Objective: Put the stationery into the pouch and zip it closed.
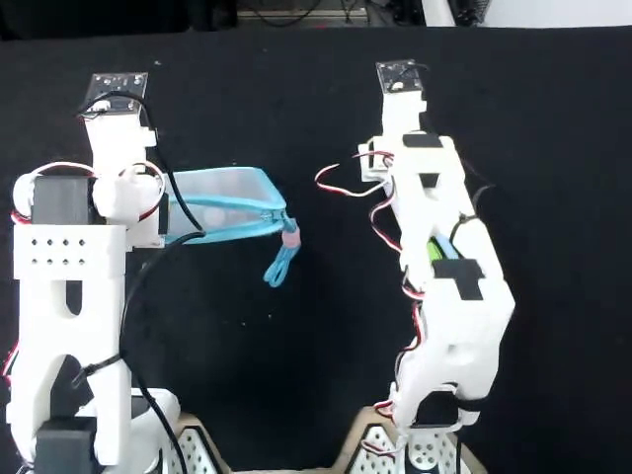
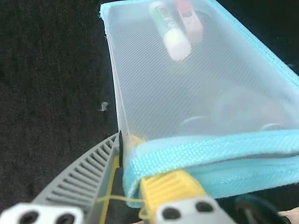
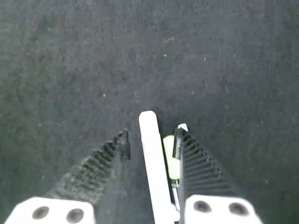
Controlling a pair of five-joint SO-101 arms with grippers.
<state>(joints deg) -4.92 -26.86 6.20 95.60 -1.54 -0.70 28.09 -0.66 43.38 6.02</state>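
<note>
Left pincer (image 2: pixel 127 140) clamps pouch (image 2: pixel 187 93); right pincer (image 3: pixel 152 134) straddles pens (image 3: pixel 149 158)

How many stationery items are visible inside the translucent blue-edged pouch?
2: a white plastic tube and a pink tube, side by side at the end of the translucent pouch far from the left end effector. Fainter shapes may be more.

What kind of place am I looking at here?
Likely a robotics lab bench: two white plastic robot arms with loose wiring stand on a black cloth-covered table, and the left gripper clamps a translucent turquoise-trimmed pouch.
</note>
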